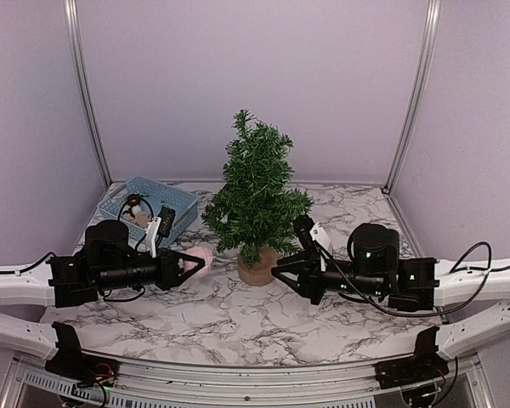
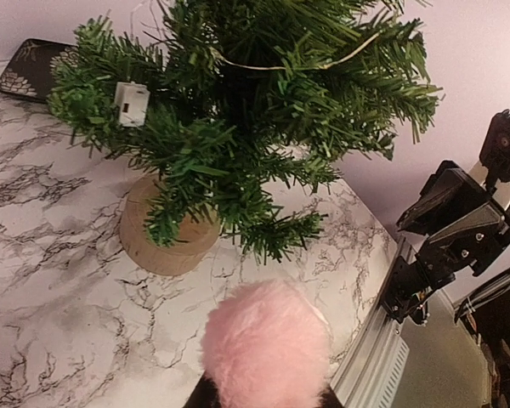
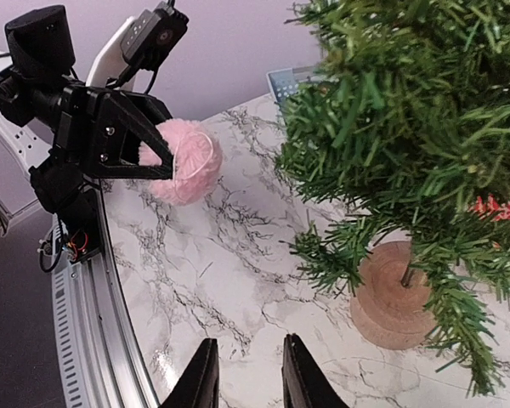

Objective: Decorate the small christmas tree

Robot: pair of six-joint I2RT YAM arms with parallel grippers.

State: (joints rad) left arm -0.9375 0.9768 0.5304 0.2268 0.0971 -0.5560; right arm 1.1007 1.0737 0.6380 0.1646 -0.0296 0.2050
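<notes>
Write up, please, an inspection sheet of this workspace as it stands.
Surface: marble-patterned table top, no spills seen.
Job's things: small christmas tree upright on its tan stump base, a thin cord laid across its branches; pink fluffy ball held off the table, to the left of the tree and not touching it.
Clutter: blue basket at the back left, with small ornaments inside.
Grippers: left pincer shut on the pink fluffy ball; right pincer empty, jaws apart, raised well above the table.
Cables: black cables run along both arms, clear of the tree.
Surroundings: lilac walls, metal frame posts.
</notes>
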